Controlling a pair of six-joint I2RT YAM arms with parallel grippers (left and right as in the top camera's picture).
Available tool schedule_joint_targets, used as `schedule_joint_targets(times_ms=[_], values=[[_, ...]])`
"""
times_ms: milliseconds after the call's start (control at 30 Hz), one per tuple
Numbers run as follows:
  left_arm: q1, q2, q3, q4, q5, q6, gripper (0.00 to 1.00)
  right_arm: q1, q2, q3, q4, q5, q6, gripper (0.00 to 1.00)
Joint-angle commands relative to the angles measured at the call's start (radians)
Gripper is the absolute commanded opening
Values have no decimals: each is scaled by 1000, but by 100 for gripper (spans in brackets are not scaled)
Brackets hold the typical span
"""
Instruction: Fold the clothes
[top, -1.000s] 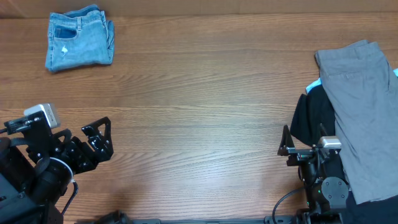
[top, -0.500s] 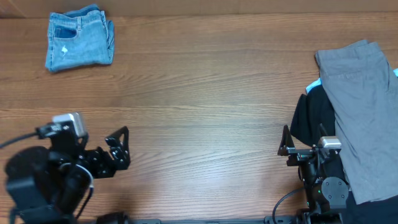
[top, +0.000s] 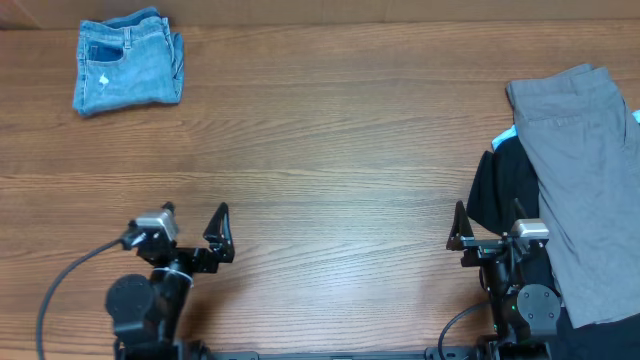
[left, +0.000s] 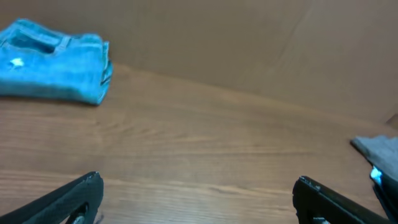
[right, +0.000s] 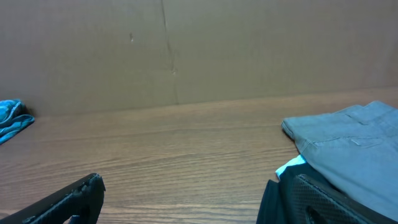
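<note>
Folded jeans are lying at the surface's far-left corner. Grey trousers are lying over a black garment at the right edge, long axis running near-to-far, just beside the right pincer, so it's probably making the next pick. Left pincer is sitting well apart from the pile. Both are hanging released, gripping nothing.

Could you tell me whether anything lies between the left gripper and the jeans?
Nothing visible: only bare table lies between the open left gripper and the jeans, far left. The grey garment and black garment sit far right.
</note>
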Motion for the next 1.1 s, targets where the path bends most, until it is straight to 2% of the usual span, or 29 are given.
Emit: schedule_joint_targets(times_ms=[0, 100, 233, 433, 600, 733, 1067], values=[[-23, -83, -125, 120, -47, -41, 100, -6, -12, -10, 5, -5, -10, 100], [-42, -147, -200, 180, -114, -51, 100, -6, -12, -10, 5, -5, -10, 100], [-55, -235, -267, 182, -187, -93, 100, -6, -12, -10, 5, -6, -10, 100], [-88, -232, -273, 166, -285, -84, 100, -6, -12, -10, 5, -5, -10, 100], [-116, -232, -273, 143, -288, 23, 100, -6, -12, -10, 5, -5, -10, 100], [-116, -232, -273, 143, -290, 62, 100, -6, -11, -10, 5, -5, -10, 100], [-92, -231, -273, 144, -290, 61, 100, -6, -12, -10, 5, -5, -10, 100]])
